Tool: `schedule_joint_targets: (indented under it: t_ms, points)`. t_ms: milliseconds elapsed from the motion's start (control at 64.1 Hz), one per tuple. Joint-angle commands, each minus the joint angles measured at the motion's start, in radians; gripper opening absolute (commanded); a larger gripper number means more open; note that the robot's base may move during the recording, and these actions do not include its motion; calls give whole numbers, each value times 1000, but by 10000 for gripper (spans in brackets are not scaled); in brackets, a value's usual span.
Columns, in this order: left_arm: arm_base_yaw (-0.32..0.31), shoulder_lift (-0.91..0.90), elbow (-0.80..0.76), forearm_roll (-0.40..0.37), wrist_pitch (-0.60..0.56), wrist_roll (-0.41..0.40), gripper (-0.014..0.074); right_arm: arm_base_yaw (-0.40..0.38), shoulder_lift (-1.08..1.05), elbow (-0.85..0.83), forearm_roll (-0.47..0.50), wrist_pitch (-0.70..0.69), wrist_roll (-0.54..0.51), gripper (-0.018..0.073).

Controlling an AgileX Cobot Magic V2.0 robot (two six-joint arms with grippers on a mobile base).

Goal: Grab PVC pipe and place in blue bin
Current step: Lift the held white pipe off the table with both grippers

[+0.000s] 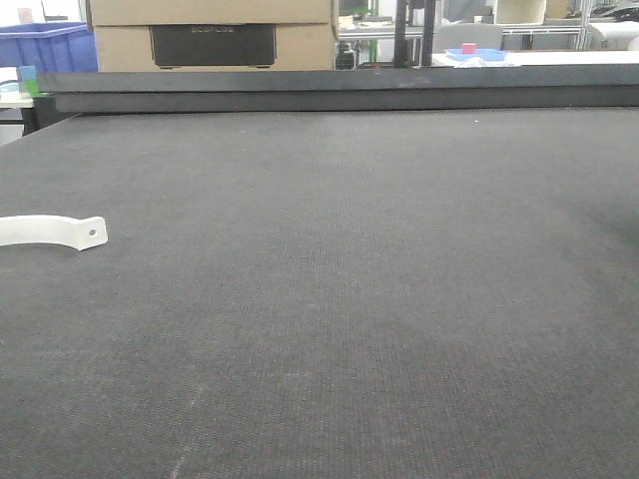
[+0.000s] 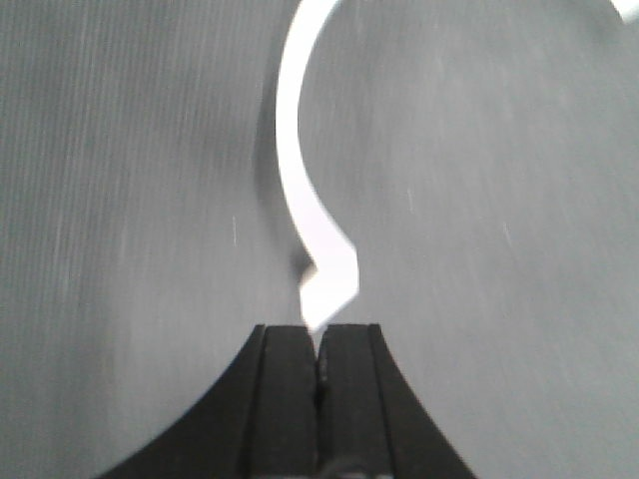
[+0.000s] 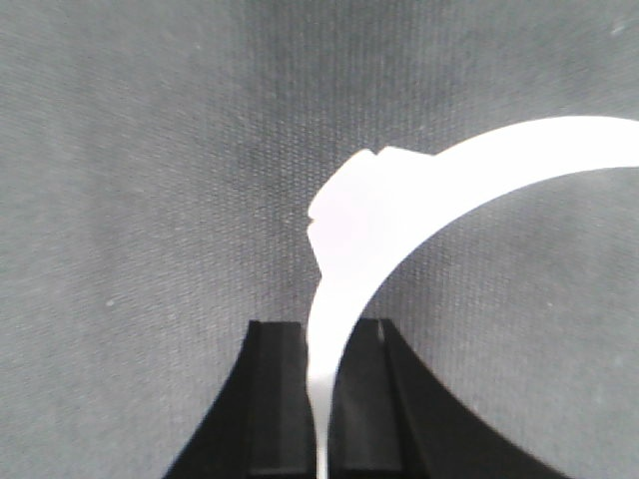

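A white, slightly curved PVC pipe piece [image 1: 50, 232] with a small round hole near its rounded end lies flat on the dark mat at the far left of the front view. Neither gripper shows in that view. In the left wrist view, my left gripper [image 2: 318, 334] is shut and empty, just short of the tip of a thin curved white PVC strip [image 2: 290, 170] that arcs away on the mat. In the right wrist view, my right gripper [image 3: 321, 334] is shut on another curved white PVC piece [image 3: 359, 230], which runs down between its fingers. The blue bin [image 1: 45, 45] stands beyond the table's far left corner.
A raised dark ledge [image 1: 339, 90] runs along the table's far edge. Behind it stand cardboard boxes [image 1: 210, 40]. A white table with small red and blue items [image 1: 469, 50] is at the back right.
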Motion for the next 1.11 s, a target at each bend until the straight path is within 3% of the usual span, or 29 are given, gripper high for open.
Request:
schedule_joint_targets:
  t_ms: [0, 109, 203, 296, 577, 671, 827, 1092]
  points:
    - [2, 82, -55, 35, -24, 23, -90, -2, -20, -5, 2, 17, -7, -167]
    - [2, 166, -90, 99, -36, 23, 65, -2, -22, -5, 24, 35, -7, -167]
    - [2, 216, -94, 106, -70, 23, 216, -2, -22, -5, 26, 32, -7, -167]
    - [2, 264, -94, 81, -109, 23, 265, -2, -22, -5, 26, 32, -7, -167]
    - [2, 351, -94, 51, -165, 23, 182, -2, -22, -5, 30, 27, -7, -167]
    - [0, 361, -94, 40, -163, 23, 99, -2, -22, -5, 30, 20, -7, -167]
    - [0, 361, -94, 40, -154, 23, -113, -2, -22, -5, 30, 6, -7, -167]
    - [-16, 253, -125, 35, -77, 23, -111, -2, -107, -6, 32, 0, -7, -167]
